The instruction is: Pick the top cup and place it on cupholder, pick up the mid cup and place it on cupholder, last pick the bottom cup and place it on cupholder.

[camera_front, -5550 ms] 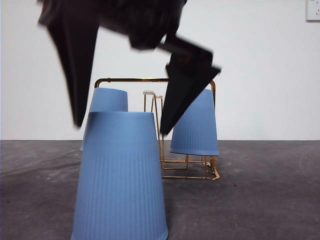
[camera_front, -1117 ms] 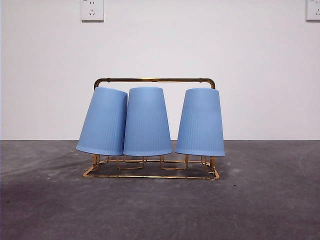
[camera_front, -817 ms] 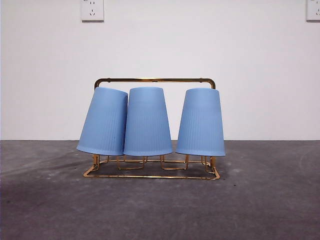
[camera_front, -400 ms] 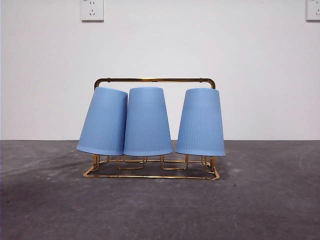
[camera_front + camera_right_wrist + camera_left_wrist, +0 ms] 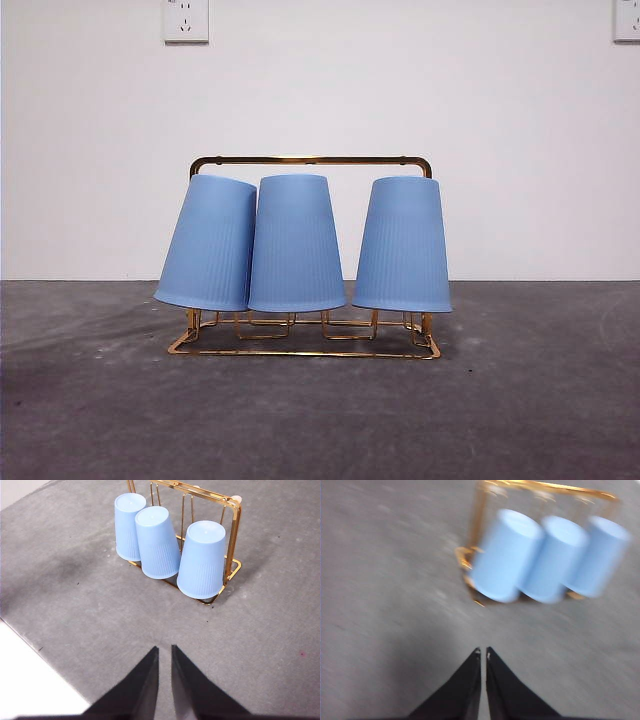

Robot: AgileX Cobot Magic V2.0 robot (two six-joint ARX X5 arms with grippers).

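Three blue ribbed cups sit upside down on the gold wire cupholder (image 5: 310,159). The left cup (image 5: 207,243) leans against the middle cup (image 5: 296,243), and the right cup (image 5: 402,245) stands apart. My left gripper (image 5: 481,652) hovers shut over bare table, short of the cupholder (image 5: 560,487) and its cups (image 5: 506,556). My right gripper (image 5: 164,649) is also shut and empty, well back from the cupholder (image 5: 235,530) and the nearest cup (image 5: 202,559). Neither arm shows in the front view.
The dark grey table (image 5: 520,400) stretches around the rack. Its edge (image 5: 35,650) runs close to my right gripper, with white floor beyond. Two wall sockets (image 5: 185,18) (image 5: 627,18) are on the white wall behind.
About five seconds ago a gripper hung over a cup standing in front of the rack, which held two cups. That cup now sits on the rack and the arm is gone. Both grippers have since moved and closed.
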